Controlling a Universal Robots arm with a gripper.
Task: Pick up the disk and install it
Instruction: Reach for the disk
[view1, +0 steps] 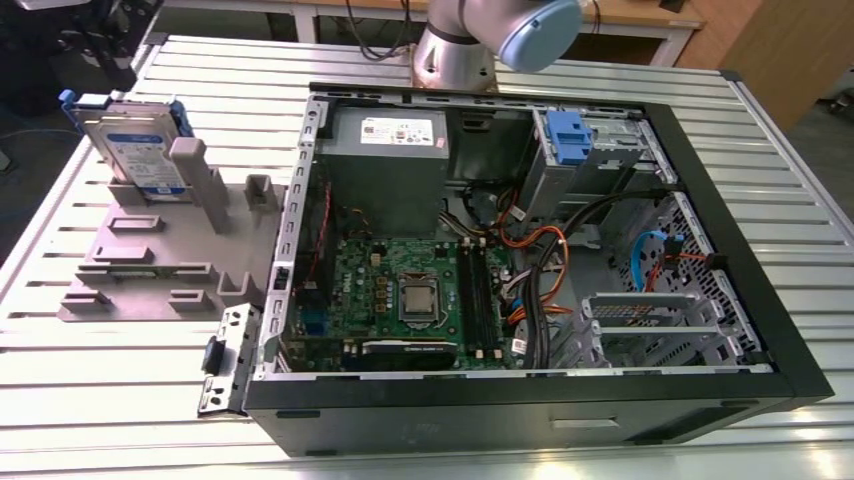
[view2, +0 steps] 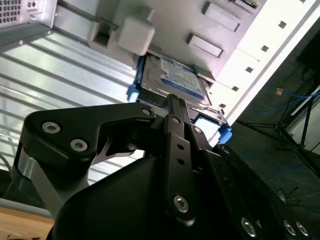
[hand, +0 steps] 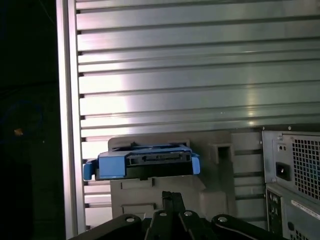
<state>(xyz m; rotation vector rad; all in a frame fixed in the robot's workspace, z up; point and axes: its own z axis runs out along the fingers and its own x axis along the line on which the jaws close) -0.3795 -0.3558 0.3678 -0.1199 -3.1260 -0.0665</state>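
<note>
In both wrist views the black metal gripper (view2: 173, 100) (hand: 171, 196) sits nearest the lens. Its two slim fingers (view2: 176, 145) are pressed together with no gap showing and nothing between them.

Just past the tips, and apart from them, stands the disk (view2: 172, 80) (hand: 145, 162) (view1: 134, 150). It is a flat rectangular silver hard drive with a white-and-blue label, clipped in a bright blue plastic carrier frame. It is parked on edge in a slot of a pale grey plastic holding fixture (view1: 147, 260) (hand: 220, 160). In the exterior view its long axis runs close to upright, and the labelled face is turned toward that camera. In the first wrist view its narrow end faces the lens, with a dark connector edge between the blue frame corners.

A grey post of the fixture hides part of the disk's right edge in the exterior view. The gripper's body covers its near edge in the second wrist view. The label's print is too small to make out.

The fixture rests on a ribbed aluminium table (view1: 787, 150), toward the exterior view's left. Just beside it, toward the exterior view's right, a black tower computer case (view1: 747, 330) lies open on its side. Inside are a green motherboard (view1: 400, 290) and a grey power supply box (view1: 387, 135).

Farthest back, a silver robot arm with a pale blue joint cap (view1: 461, 55) rises behind the case, cut off by the picture's edge.
</note>
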